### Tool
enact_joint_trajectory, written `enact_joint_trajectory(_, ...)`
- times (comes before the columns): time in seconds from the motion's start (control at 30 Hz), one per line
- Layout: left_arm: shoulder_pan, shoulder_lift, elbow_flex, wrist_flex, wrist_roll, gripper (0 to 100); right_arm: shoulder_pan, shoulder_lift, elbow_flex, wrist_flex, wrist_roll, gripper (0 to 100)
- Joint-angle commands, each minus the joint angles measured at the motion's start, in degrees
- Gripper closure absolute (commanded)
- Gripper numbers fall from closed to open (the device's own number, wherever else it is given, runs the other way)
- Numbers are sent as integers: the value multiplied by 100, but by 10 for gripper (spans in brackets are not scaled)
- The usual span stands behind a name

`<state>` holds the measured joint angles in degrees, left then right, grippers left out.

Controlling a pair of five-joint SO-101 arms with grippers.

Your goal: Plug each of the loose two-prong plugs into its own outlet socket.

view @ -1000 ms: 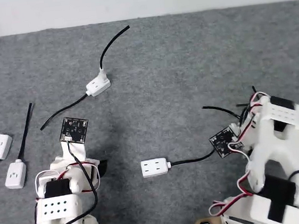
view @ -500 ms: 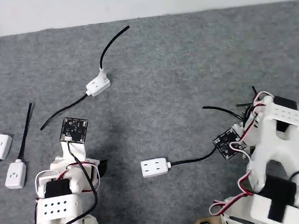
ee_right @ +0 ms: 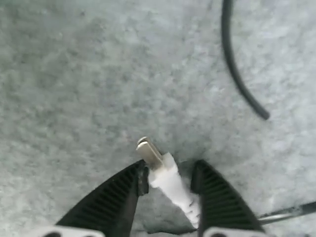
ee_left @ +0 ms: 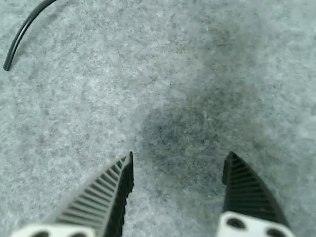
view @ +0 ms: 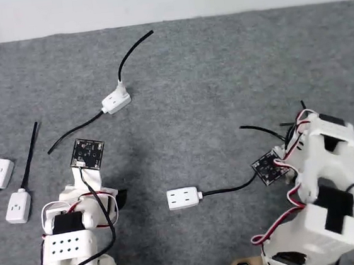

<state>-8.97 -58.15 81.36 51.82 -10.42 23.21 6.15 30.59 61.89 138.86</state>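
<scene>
My right claw (ee_right: pixel 168 170) is almost shut and pinches a small white plug (ee_right: pixel 167 180) between its two black ribbed fingers (ee_right: pixel 116 197). The plug is tilted, and its shiny flat metal tip sticks out past my fingertips. I can only make out one prong from here. The plug lies on the grey mat (ee_right: pixel 74 74). A thin black cord (ee_right: pixel 236 64) lies on the mat a little way off. My left claw (ee_left: pixel 177 170) is partly open, with bare mat between its fingers (ee_left: pixel 111 192). A loose cord end (ee_left: pixel 22 32) lies well away from them. From above, my right arm (view: pixel 322 155) is at the right side of the table and my left arm (view: pixel 79 225) is at the left side. A white outlet socket (view: pixel 184 197) lies flat on the mat between my two arms. Its socket cord (view: pixel 227 190) runs toward my right arm. Farther back lies a white block (view: pixel 115 102) with black cords going out of both ends. At the left edge lie a far socket (view: pixel 1 173) and a near socket (view: pixel 18 206), side by side, each with a black cord.
</scene>
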Motion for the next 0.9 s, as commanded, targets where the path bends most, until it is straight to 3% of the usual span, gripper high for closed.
enact_joint_trajectory(0.0,53,-70,-31,-141,53,728,92,101,-202,-75,149,976)
enact_joint_trajectory(0.13,53,-70,-31,-141,53,728,127,-145,-343,312,-158,988)
enact_joint_trajectory(0.33,53,-70,-31,-141,53,728,-145,-1323,-1398,3011,-369,990)
enact_joint_trajectory(0.43,53,-70,-31,-141,53,728,-549,-1771,-1960,4048,-818,990)
enact_joint_trajectory(0.6,53,-70,-31,-141,53,728,-1965,-1877,-1881,3881,-2963,990)
enact_joint_trajectory(0.73,53,-70,-31,-141,62,728,-3073,-1499,-1653,2747,-4721,990)
enact_joint_trajectory(0.87,53,-70,-31,-132,62,728,-3618,-989,-1486,1903,-5468,990)
